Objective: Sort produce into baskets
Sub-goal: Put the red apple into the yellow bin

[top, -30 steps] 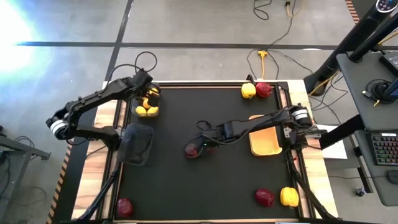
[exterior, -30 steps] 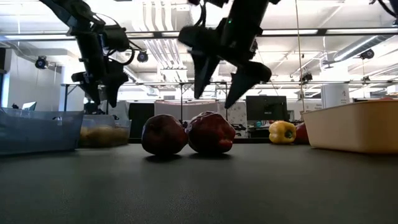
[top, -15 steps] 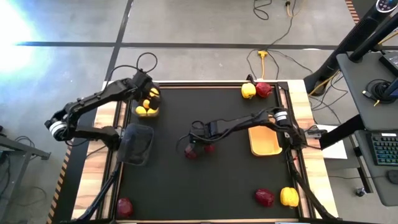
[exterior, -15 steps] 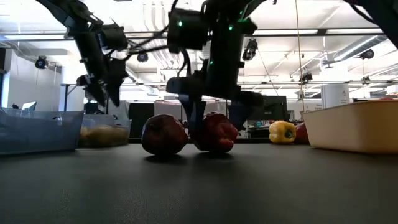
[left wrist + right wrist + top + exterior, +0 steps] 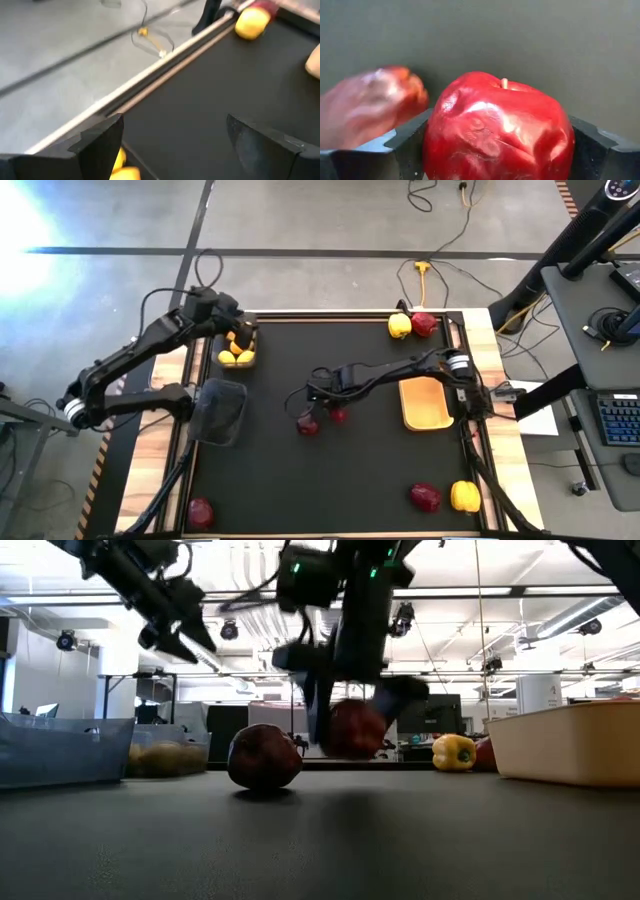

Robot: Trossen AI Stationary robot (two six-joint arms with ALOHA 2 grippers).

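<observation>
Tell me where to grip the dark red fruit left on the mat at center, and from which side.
Grip the dark red fruit across its widest middle, coming from straight above: it sits round and free on the mat, apart from the red apple that the right gripper holds.

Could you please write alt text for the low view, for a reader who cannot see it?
The right gripper holds a dark red apple lifted clear of the black table, beside a second red apple resting on it. The left gripper hangs above a clear basket of yellow produce.
</observation>
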